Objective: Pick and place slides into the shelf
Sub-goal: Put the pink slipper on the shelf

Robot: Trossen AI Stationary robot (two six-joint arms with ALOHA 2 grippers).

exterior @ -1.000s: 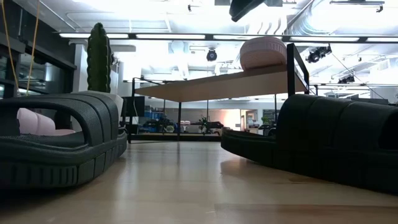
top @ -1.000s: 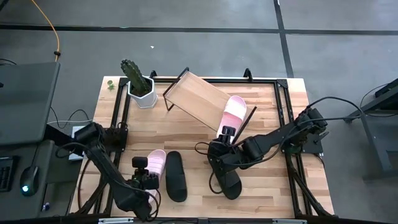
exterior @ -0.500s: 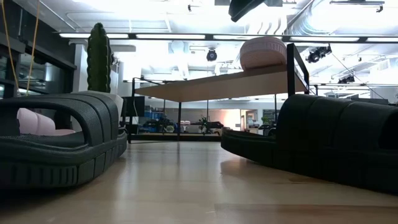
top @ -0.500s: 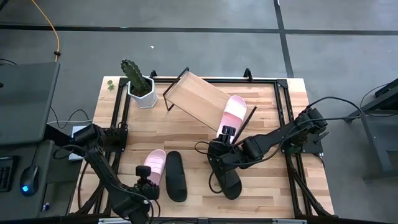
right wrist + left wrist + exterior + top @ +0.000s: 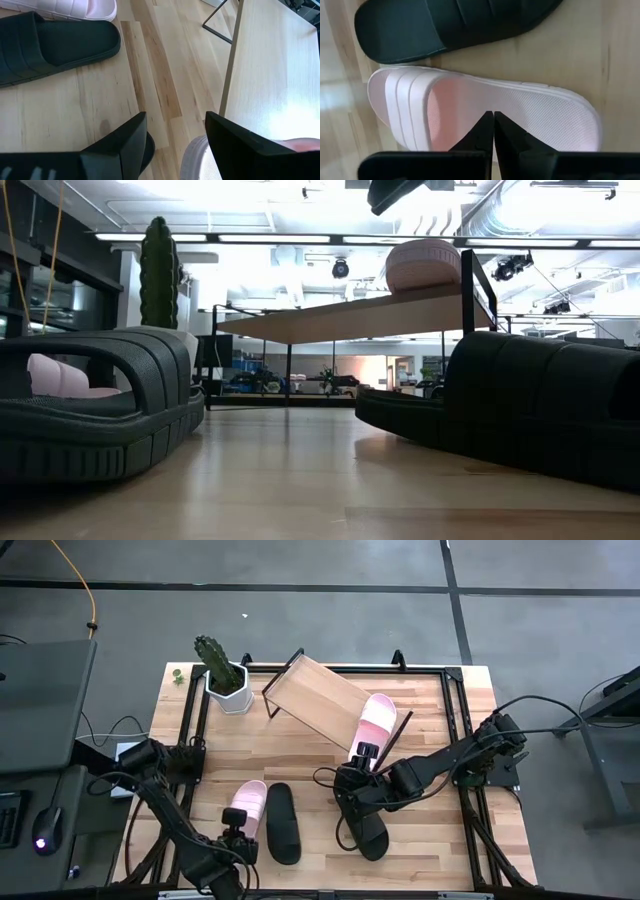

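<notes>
The left gripper's fingers (image 5: 493, 131) are pressed shut, empty, with the pink slide (image 5: 485, 117) lying directly beneath their tips.

The right gripper's fingers (image 5: 134, 131) are spread apart, empty, beside the shelf (image 5: 272, 75).

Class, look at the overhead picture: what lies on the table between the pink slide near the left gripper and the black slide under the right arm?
In the high view, another black slide lies between the pink slide and the black slide.

potted cactus (image 5: 220, 668) (white pot), yellow cable (image 5: 78, 582), wooden tabletop (image 5: 310, 750)
</notes>
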